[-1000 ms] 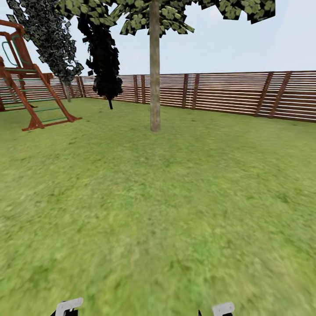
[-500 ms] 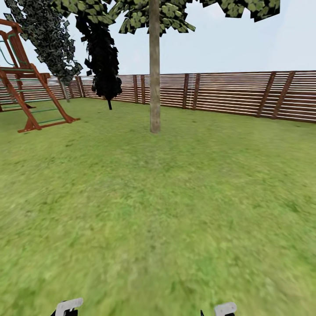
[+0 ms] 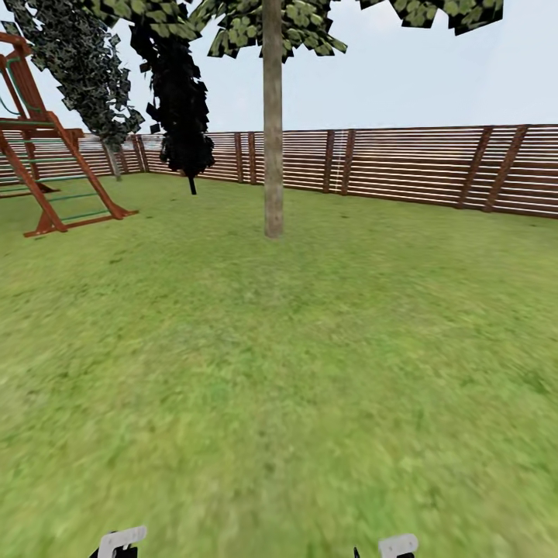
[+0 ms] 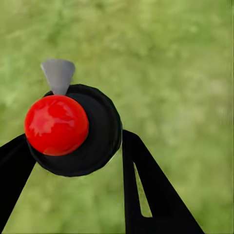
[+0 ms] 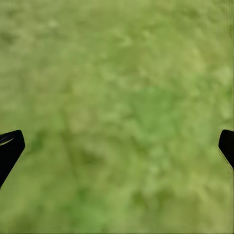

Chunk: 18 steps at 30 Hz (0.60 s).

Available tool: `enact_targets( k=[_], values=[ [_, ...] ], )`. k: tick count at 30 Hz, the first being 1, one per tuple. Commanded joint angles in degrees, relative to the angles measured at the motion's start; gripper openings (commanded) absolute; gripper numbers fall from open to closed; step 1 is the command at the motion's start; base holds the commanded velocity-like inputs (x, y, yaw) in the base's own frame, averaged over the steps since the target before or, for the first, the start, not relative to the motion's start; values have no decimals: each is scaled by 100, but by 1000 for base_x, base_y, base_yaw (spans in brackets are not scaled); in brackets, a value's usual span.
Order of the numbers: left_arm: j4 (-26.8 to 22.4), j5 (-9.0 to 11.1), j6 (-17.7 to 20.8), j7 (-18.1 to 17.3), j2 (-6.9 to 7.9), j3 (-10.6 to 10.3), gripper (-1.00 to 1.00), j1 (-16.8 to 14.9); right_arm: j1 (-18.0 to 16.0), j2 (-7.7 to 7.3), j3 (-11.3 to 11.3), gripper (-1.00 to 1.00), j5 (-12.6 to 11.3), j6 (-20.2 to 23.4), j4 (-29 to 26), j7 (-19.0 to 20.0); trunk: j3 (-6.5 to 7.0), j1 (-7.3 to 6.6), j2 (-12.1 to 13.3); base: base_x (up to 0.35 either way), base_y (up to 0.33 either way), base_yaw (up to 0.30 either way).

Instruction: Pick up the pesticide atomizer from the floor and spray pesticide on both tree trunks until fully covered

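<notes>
1. here, left end effector [image 4: 73,156] clamped on the black round atomizer with red knob and grey nozzle [image 4: 73,129], carried above grass.
2. right end effector [image 5: 117,146] apart, free.
3. straight grey-brown tree trunk [image 3: 273,132] ahead, well apart, probably the spraying target.

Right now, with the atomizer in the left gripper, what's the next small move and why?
Probably keep rolling the base straight ahead toward the tree trunk. The left gripper is shut on the pesticide atomizer, but a wide stretch of grass lawn lies between the robot and the trunk, likely too far for spray to land.
</notes>
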Motion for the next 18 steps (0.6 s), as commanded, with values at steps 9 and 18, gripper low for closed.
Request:
enact_targets(
  k=[9,18],
  values=[
    [7,-61,-21,32,1,20,-100,-4,-3,-2,50,100,-46,-15,2,-20,-5,3,-2,340,0,0],
    [7,-61,-21,32,2,20,-100,-7,-3,-2,50,100,-46,-15,2,-20,-5,3,-2,340,0,0]
  ],
)
